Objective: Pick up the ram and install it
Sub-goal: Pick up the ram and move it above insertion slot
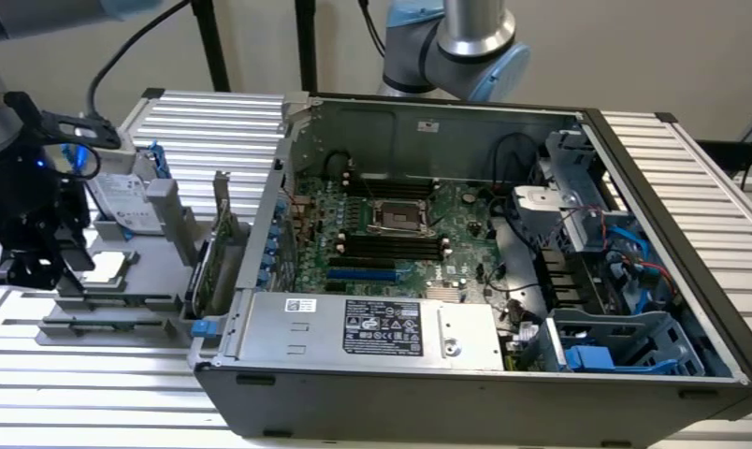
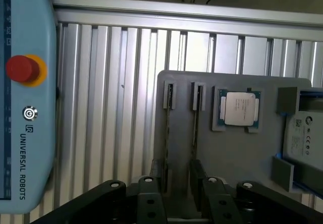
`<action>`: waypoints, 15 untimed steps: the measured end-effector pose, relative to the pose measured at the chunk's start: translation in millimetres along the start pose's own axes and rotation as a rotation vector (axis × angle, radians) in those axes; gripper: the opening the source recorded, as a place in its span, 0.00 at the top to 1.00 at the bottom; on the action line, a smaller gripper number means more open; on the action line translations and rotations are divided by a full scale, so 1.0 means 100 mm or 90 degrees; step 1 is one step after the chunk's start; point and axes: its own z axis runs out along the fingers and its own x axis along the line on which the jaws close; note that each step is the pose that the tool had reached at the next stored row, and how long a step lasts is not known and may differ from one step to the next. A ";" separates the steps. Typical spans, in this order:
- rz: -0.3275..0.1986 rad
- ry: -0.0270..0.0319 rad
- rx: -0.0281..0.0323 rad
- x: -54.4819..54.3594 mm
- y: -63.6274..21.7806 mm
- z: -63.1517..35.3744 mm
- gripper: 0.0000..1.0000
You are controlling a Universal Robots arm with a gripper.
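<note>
A grey parts holder (image 2: pixel 237 153) lies on the ribbed aluminium table. Two thin strips stand edge-on in its narrow slots; they look like ram sticks seen from above, one (image 2: pixel 167 133) beside the other (image 2: pixel 195 130). My black gripper (image 2: pixel 176 186) hangs over the near ends of these slots, open, with nothing between its fingers (image 2: pixel 155 183). In the exterior view the gripper (image 1: pixel 33 267) is at the left, low over the holder (image 1: pixel 108 313). The black motherboard ram slots (image 1: pixel 389 248) lie inside the open computer case (image 1: pixel 476 374).
A square silver processor (image 2: pixel 239 109) sits on the holder beside the slots, with a hard drive (image 2: pixel 305 133) past it. An upright green expansion card (image 1: pixel 220 248) stands between holder and case. A teach pendant with a red button (image 2: pixel 22 68) lies on the table.
</note>
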 end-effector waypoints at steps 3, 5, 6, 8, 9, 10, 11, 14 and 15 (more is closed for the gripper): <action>0.000 0.0000 0.0000 0.01 -0.001 0.054 0.64; 0.000 0.0000 0.0000 0.02 -0.002 0.091 0.64; 0.000 0.0000 0.0000 0.02 -0.002 0.109 0.64; 0.000 0.0000 0.0000 0.02 -0.003 0.145 0.64; 0.000 0.0000 0.0000 0.03 -0.004 0.163 0.64; 0.000 0.0000 0.0000 0.03 -0.004 0.181 0.64; 0.000 0.0000 0.0000 0.03 -0.005 0.199 0.64; 0.000 0.0000 0.0000 0.05 -0.005 0.255 0.64; 0.000 0.0000 0.0000 0.05 -0.006 0.272 0.64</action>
